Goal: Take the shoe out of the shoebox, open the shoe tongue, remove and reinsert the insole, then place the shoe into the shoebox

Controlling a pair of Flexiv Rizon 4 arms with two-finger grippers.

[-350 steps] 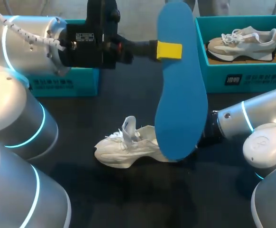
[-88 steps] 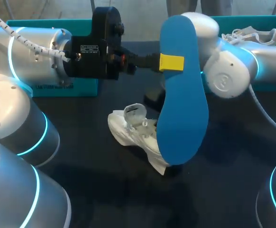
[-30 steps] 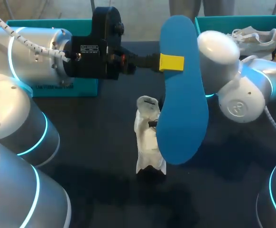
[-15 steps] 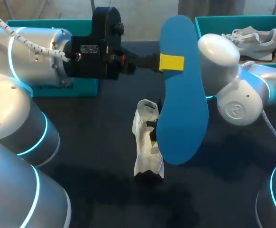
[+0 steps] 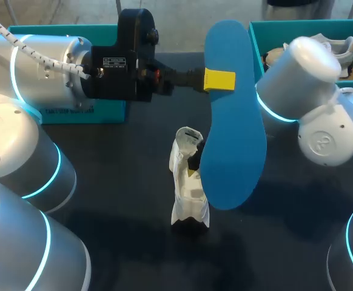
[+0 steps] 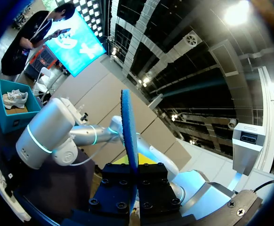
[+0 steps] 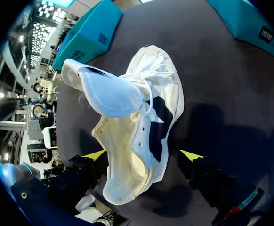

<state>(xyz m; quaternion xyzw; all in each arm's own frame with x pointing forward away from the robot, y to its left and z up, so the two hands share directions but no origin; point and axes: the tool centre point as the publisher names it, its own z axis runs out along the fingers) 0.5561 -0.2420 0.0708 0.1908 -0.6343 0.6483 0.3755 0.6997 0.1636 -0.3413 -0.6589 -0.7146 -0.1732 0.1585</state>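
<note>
A white shoe (image 5: 187, 182) lies on the dark table, lengthwise away from me, with its tongue (image 7: 106, 92) pulled up and the inside bare. My left gripper (image 5: 219, 80) is shut on a blue insole (image 5: 232, 121), which it holds upright above and just right of the shoe. In the left wrist view the insole (image 6: 129, 136) shows edge-on between the fingers. My right gripper (image 7: 144, 155) stands open, with its yellow tips on either side of the shoe's (image 7: 146, 117) near end. One tip is close to the shoe's side and the other is well clear. In the head view the insole hides most of the right gripper.
A teal shoebox (image 5: 298, 24) at the back right holds another pale sneaker (image 5: 340, 45). A second teal box (image 5: 73, 112) stands at the back left behind my left arm. My right arm's elbow (image 5: 298, 79) hangs over the table in front of the right box.
My right gripper has opened and let go of the shoe. Its arm has shifted back to the right. The shoe keeps its place, and the left arm and insole have not moved.
</note>
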